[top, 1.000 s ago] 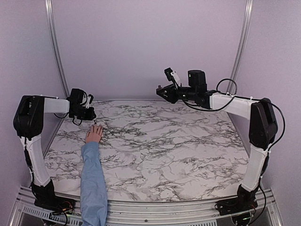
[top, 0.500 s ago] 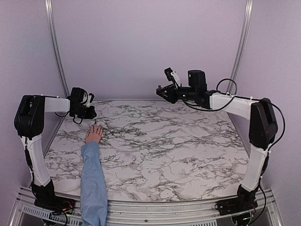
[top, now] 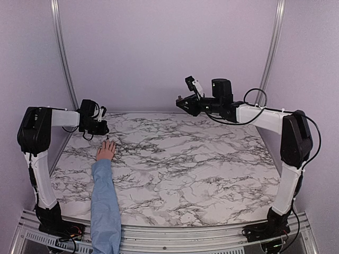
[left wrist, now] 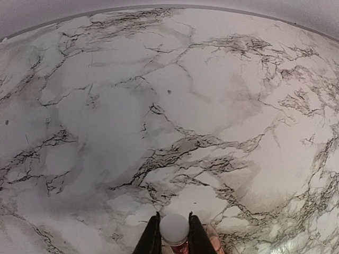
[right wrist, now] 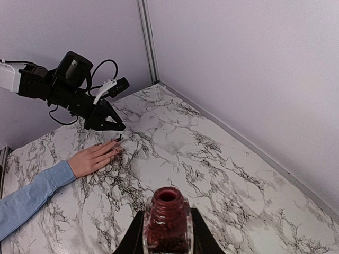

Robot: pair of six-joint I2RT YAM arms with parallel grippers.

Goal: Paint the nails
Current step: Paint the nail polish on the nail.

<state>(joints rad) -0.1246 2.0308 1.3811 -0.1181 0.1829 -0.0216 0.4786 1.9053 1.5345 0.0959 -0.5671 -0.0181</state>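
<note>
A light-skinned hand (top: 106, 151) in a light blue sleeve (top: 104, 201) lies flat on the marble table (top: 201, 164), fingers pointing away. Its nails (right wrist: 116, 148) are tiny and look dark in the right wrist view. My left gripper (top: 100, 129) hovers just behind the fingertips, shut on the white cap (left wrist: 175, 228) of a polish brush. The thin brush (right wrist: 119, 138) points down at the fingertips. My right gripper (top: 183, 102) is raised at the back centre, shut on an uncapped bottle of dark red polish (right wrist: 168, 219), held upright.
Purple walls close in the back and sides, with metal posts (top: 61, 53) in both back corners. Bare marble stretches between the hand and the right arm (top: 265, 119). The sleeved forearm reaches in over the near edge by the left arm's base (top: 50, 222).
My left gripper has crept slightly to the right above the fingertips. The hand and the right arm with the bottle have stayed put.
</note>
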